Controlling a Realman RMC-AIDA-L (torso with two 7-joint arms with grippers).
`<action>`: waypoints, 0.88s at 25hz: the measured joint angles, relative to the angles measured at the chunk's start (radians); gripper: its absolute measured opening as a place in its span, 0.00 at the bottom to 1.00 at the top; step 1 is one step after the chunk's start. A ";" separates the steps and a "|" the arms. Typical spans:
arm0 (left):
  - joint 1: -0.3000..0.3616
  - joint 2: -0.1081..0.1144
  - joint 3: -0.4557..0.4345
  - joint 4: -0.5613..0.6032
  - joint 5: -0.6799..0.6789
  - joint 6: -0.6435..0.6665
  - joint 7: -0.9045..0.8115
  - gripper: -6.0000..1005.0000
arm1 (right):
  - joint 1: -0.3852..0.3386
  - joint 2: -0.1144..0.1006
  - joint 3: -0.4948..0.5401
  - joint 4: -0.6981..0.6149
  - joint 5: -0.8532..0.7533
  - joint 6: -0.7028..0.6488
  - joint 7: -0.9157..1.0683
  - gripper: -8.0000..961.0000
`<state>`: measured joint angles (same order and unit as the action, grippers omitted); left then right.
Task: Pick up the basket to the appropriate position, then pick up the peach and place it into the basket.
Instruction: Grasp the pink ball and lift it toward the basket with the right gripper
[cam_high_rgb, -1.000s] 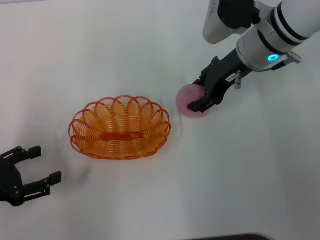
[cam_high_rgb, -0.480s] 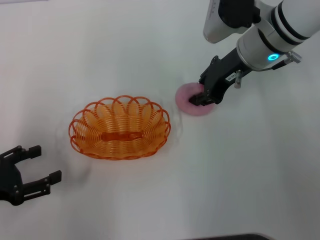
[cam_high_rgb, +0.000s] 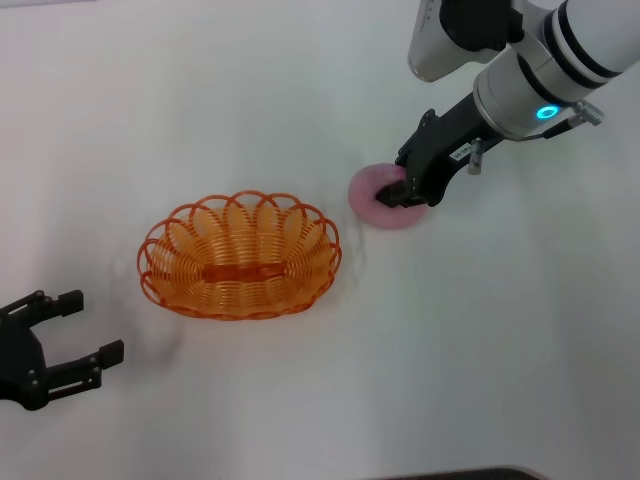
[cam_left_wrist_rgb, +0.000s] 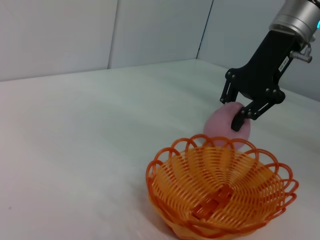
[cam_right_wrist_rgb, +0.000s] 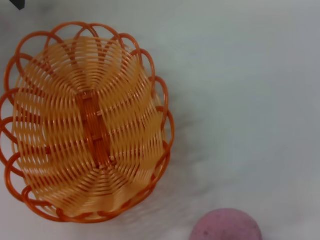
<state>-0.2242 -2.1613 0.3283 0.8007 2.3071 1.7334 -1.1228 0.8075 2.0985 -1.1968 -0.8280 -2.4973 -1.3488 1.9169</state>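
Open white table (cam_high_rgb: 480, 340) lies between my right gripper (cam_high_rgb: 405, 192), clamped on the peach (cam_high_rgb: 374, 196), and the basket (cam_high_rgb: 240, 256) to its left; only the basket's scalloped rim rises across that path. My left gripper (cam_high_rgb: 55, 345) sits well clear, near the table's front corner.

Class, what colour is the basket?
Orange, seen best in the right wrist view: basket.

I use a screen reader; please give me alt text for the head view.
The right end effector grips the peach on the white table, right of the empty orange basket. The left end effector rests open at the near left corner.
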 joint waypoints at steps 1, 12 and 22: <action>0.000 0.000 0.000 0.000 0.000 0.000 0.000 0.86 | 0.000 0.000 -0.001 0.000 0.000 0.000 0.000 0.25; -0.003 0.000 0.000 0.000 0.000 0.000 0.000 0.85 | -0.003 0.000 -0.001 -0.005 0.000 -0.005 0.000 0.25; -0.004 0.000 0.000 -0.002 0.000 0.001 0.000 0.85 | -0.060 -0.005 0.060 -0.234 0.112 -0.177 0.007 0.25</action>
<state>-0.2282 -2.1614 0.3284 0.7991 2.3071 1.7346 -1.1229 0.7476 2.0933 -1.1370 -1.0618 -2.3851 -1.5257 1.9235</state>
